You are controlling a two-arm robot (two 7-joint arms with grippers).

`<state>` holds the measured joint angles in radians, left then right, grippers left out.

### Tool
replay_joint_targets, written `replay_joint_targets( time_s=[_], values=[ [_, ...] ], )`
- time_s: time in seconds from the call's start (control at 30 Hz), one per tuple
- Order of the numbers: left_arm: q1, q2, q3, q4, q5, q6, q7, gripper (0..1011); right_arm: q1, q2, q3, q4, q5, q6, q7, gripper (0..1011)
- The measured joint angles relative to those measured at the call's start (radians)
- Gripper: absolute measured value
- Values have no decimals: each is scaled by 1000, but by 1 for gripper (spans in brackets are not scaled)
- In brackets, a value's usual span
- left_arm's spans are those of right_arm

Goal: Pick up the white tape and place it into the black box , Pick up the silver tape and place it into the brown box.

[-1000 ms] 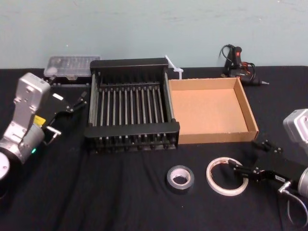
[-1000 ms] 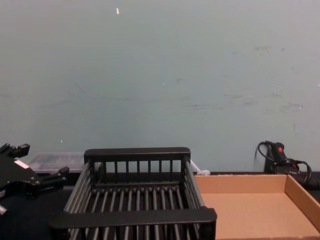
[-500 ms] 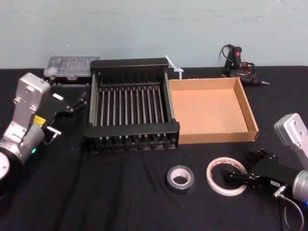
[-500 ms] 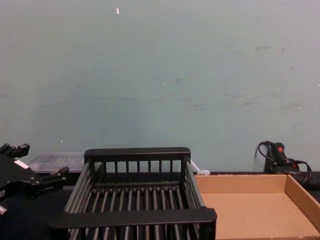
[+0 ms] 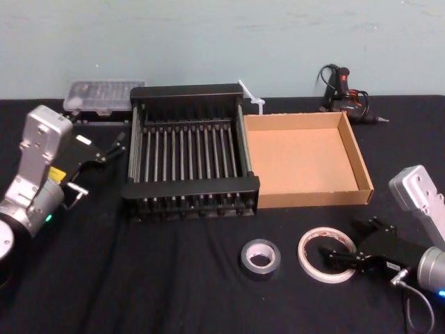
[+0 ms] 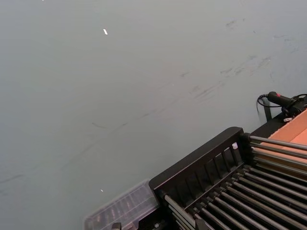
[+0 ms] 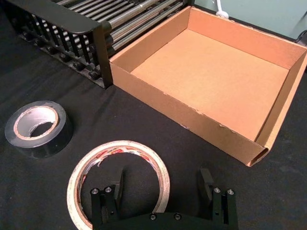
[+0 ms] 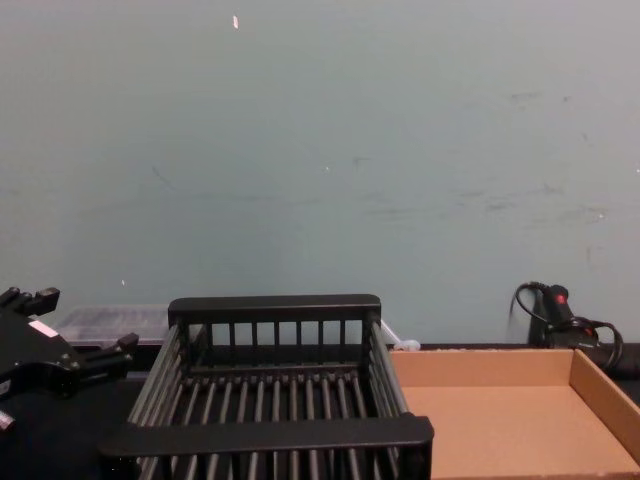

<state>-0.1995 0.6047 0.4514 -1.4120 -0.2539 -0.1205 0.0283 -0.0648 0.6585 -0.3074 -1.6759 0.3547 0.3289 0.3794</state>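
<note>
Black cloth covers the tabletop [image 5: 174, 292] in front of a pale green wall. Near the front edge lies the white tape [image 5: 327, 255], flat on the cloth, with the silver tape [image 5: 260, 257] just beside it toward the robot's left, the two apart. The right gripper [image 7: 162, 189] sits low at the white tape with its fingers [image 7: 117, 184] spread: one finger stands inside the ring and the other outside, so the ring's wall lies between them (a sensible way to take a flat roll, since closing would pinch its side). Nothing is held yet.

Behind the tapes stand the black box [image 5: 191, 186] and, touching its right side, the brown box [image 5: 306, 197]; both hold nothing. To reach the black box the white tape would have to clear the box's thick front rim, and the silver tape lies beside the straight path there.

The left gripper [image 5: 104, 149] is parked by the black box's left side, its fingers wide open and holding nothing. A clear parts case [image 5: 104, 96] and a glue gun [image 5: 341, 87] sit at the back, well out of the way.
</note>
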Motion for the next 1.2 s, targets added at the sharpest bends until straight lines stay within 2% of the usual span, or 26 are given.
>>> replay_joint_targets(
  time_s=[0.6,1.2],
  values=[
    [0,0,0,0,0,0,0,1001,2,-16,13,10,-18,9,15,1002],
    [0,0,0,0,0,0,0,1001,1,-16,16,9,-18,10,17,1002]
  ],
)
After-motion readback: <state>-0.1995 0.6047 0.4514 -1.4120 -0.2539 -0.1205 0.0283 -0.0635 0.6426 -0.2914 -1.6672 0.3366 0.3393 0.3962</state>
